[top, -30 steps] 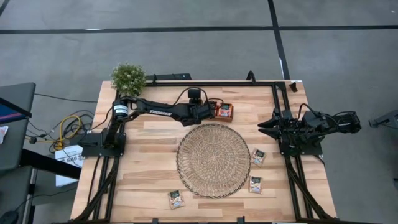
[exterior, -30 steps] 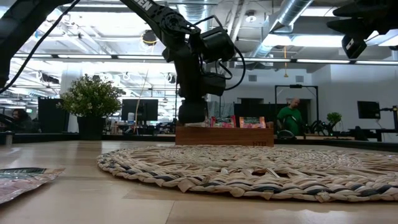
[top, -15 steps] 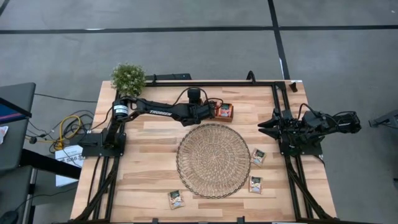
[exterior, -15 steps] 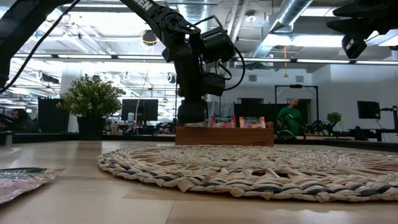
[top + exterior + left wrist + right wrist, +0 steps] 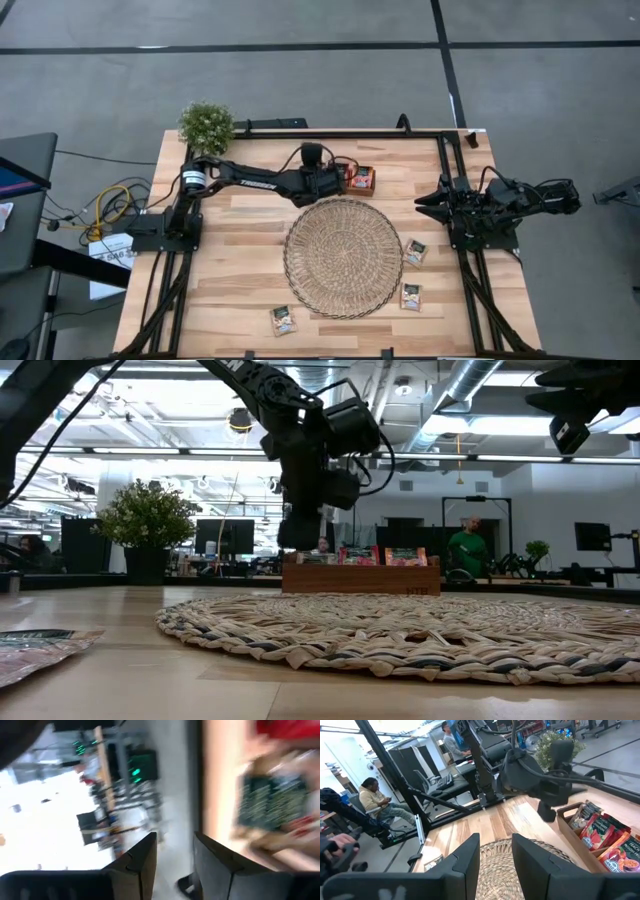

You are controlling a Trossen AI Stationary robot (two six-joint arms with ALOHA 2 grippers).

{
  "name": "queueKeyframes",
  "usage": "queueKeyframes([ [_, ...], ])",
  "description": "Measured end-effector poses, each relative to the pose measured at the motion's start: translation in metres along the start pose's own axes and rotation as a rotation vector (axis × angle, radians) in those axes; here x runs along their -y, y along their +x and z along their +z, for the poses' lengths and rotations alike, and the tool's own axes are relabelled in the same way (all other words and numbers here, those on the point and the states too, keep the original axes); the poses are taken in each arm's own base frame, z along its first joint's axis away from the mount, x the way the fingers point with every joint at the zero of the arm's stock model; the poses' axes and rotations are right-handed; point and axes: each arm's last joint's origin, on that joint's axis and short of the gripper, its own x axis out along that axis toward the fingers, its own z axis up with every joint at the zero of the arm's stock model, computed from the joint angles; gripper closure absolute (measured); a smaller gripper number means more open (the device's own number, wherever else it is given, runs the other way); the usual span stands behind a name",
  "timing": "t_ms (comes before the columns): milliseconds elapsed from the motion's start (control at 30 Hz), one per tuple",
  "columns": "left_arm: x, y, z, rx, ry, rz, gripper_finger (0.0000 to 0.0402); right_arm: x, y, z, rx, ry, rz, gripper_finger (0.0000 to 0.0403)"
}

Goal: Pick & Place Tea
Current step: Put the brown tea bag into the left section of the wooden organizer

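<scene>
Above wooden tray [image 5: 360,576], left gripper [image 5: 300,536] fingers parted, holding nothing; tea sachets [image 5: 600,832] inside tray; right gripper [image 5: 496,865] parked, half open.

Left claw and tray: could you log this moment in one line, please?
left claw: open, above wooden tray | tea sachets: in tray | right claw: parked

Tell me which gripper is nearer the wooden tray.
Left. The left gripper hangs open at the tray's end, just above it. The right gripper waits, holding nothing, at the table's right edge, well clear of the tray.
</scene>
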Motion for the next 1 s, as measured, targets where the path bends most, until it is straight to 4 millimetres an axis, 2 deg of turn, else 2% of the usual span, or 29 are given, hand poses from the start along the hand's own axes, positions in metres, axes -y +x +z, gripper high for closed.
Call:
queueKeyframes([
  [133,-0.017,-0.018,0.003,-0.006,-0.001,0.069,0.0282,0.0,0.0,0.0,0.0,0.0,0.0,0.0298],
  [267,-0.038,-0.054,0.006,0.067,-0.038,0.068,0.0282,0.0,0.0,0.0,0.002,0.001,0.003,0.0298],
  [367,-0.052,-0.084,0.001,0.133,-0.076,0.011,0.0282,0.0,0.0,0.0,0.001,0.001,0.003,0.0298],
  [467,-0.064,-0.118,-0.012,0.208,-0.166,-0.186,0.0282,0.0,0.0,0.0,0.0,0.0,0.002,0.0298],
  [633,-0.076,-0.167,-0.036,0.136,-0.464,-0.846,0.0282,0.0,0.0,0.0,0.0,0.0,0.002,0.0298],
  [700,-0.076,-0.183,-0.044,0.062,-0.547,-1.026,0.0282,0.0,0.0,0.0,-0.001,-0.001,0.002,0.0298],
  [767,-0.072,-0.201,-0.05,0.011,-0.577,-1.131,0.0282,0.0,0.0,0.0,-0.001,0.0,0.002,0.0298],
  [1000,-0.035,-0.257,-0.067,-0.057,-0.519,-1.221,0.0282,0.0,0.0,0.0,-0.001,-0.001,0.002,0.0298],
])
